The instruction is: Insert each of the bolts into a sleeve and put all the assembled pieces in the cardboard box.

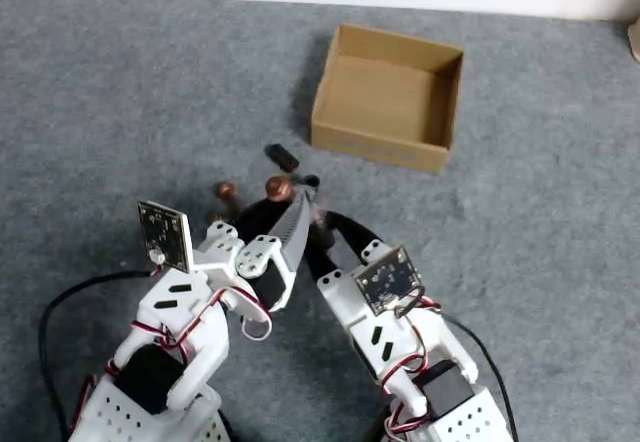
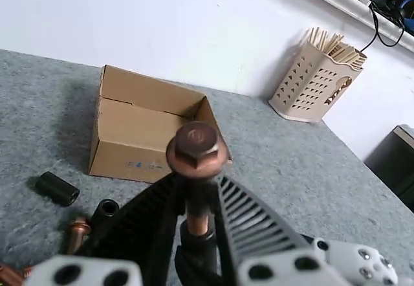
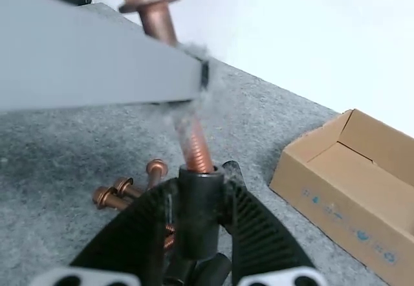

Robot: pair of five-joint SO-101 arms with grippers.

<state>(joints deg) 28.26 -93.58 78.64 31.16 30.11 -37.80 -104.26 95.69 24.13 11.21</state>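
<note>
The left gripper is clenched on the shaft of a copper flange bolt, its ribbed fingers pinching just under the hexagonal head. The bolt stands roughly upright, head above the fingers and threaded end below them.

The right gripper is clamped around a black sleeve, held upright between its two ribbed fingers. This sleeve sits directly beneath the left gripper. The bolt's threaded tip meets the sleeve's open top and looks just entered into the bore, with most of the thread bare above it. In the high view the two grippers meet tip to tip, the left one's fingers crossing over the right's.

The cardboard box lies beyond both grippers, well apart from them, open side up with its bare floor showing. Between the grippers and the box a loose sleeve lies on its side on the grey felt; a second sleeve rests nearer the left gripper, its bore showing. Several loose bolts lie on the felt just beyond the right gripper's fingers, close together, heads copper like the held one. Far past the box from the left gripper, a beige perforated holder full of wooden sticks stands against the white wall.
</note>
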